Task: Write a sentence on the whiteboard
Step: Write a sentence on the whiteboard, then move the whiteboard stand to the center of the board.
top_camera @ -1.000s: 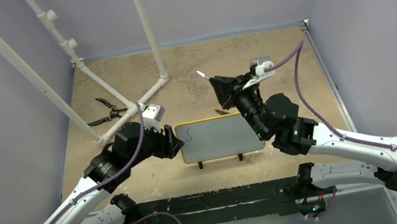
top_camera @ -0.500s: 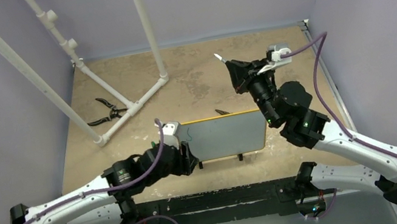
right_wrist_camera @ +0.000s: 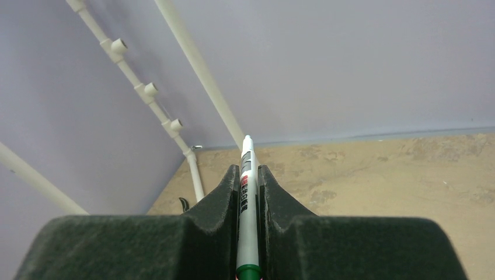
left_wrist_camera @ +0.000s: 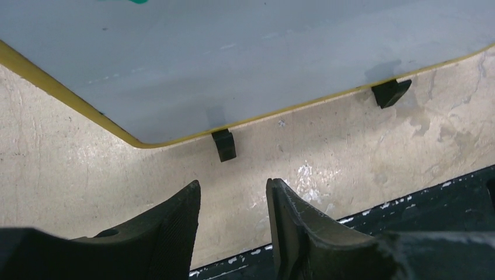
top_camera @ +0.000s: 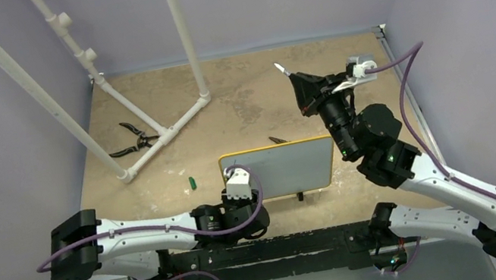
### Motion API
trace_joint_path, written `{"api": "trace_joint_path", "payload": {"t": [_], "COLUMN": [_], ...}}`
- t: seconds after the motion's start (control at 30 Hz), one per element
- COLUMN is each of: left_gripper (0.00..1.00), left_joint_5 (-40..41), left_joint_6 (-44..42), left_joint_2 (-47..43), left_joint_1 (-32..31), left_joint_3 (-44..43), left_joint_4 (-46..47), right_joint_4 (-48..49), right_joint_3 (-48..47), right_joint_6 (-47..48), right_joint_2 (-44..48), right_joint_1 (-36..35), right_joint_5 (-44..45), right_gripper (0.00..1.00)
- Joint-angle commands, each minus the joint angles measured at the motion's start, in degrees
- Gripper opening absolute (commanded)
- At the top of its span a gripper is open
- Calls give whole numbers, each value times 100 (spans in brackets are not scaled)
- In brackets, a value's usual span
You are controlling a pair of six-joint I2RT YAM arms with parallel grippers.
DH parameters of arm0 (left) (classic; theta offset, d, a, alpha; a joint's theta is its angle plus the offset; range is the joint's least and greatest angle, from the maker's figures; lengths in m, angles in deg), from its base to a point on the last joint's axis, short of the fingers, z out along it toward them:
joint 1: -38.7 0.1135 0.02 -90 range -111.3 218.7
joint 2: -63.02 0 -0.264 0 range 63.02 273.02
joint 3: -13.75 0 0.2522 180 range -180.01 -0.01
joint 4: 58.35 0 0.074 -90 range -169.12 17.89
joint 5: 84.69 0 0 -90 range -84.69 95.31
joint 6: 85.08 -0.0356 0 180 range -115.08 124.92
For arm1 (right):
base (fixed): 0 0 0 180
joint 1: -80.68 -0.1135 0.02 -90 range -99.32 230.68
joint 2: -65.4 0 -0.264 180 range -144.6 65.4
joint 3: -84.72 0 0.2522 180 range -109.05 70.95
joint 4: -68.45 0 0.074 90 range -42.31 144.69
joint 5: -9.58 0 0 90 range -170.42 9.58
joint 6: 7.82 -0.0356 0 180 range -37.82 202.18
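Two moves have just happened, seen from the top. My left gripper point(top_camera: 238, 196) has let go of the 9 o'clock edge of the whiteboard point(top_camera: 288, 167) and swung round to its 7 o'clock corner, low by the near edge. My right gripper point(top_camera: 299, 83) has carried the marker point(top_camera: 282, 69) up and off toward 1 o'clock, well apart from the board. The whiteboard itself stands on its feet in the middle of the table, in the same place as a second ago. A small green piece point(top_camera: 192, 183), probably the marker's cap, now shows at the board's 9 o'clock; pliers point(top_camera: 128, 139) lie at 10 o'clock.

From my left wrist, the fingers stand partly apart with nothing between them, narrower than a moment back. The board's yellow rim and one black foot point(left_wrist_camera: 224, 145) sit just at 12 o'clock of them. Of the sentence point(left_wrist_camera: 131, 1) only a scrap of green shows at the top edge, too little to read.

From my right wrist, the jaws are clamped on the marker, its tip aimed at the far wall, not the board.

I judge the writing finished, or at least paused: neither arm is steadying or marking.
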Motion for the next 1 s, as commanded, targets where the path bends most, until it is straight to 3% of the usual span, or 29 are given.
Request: {"api": "trace_joint_path", "payload": {"t": [0.0, 0.27, 0.83, 0.97], "left_gripper": [44, 43, 32, 23], "left_joint_5": [450, 221, -213, -157], "left_joint_6": [448, 559, 210, 172], "left_joint_2": [127, 763, 1261, 1404], "left_joint_1": [-42, 139, 579, 634], "left_joint_3": [-113, -218, -233, -340], "left_joint_4": [263, 323, 712, 627], "right_joint_4": [213, 352, 457, 485], "right_joint_3": [88, 116, 240, 255], "right_joint_6": [-24, -24, 37, 55], "right_joint_2": [177, 166, 337, 342], "right_joint_1": [11, 11, 11, 11], "right_joint_5": [40, -75, -70, -57], "right_gripper": [0, 0, 0, 0]}}
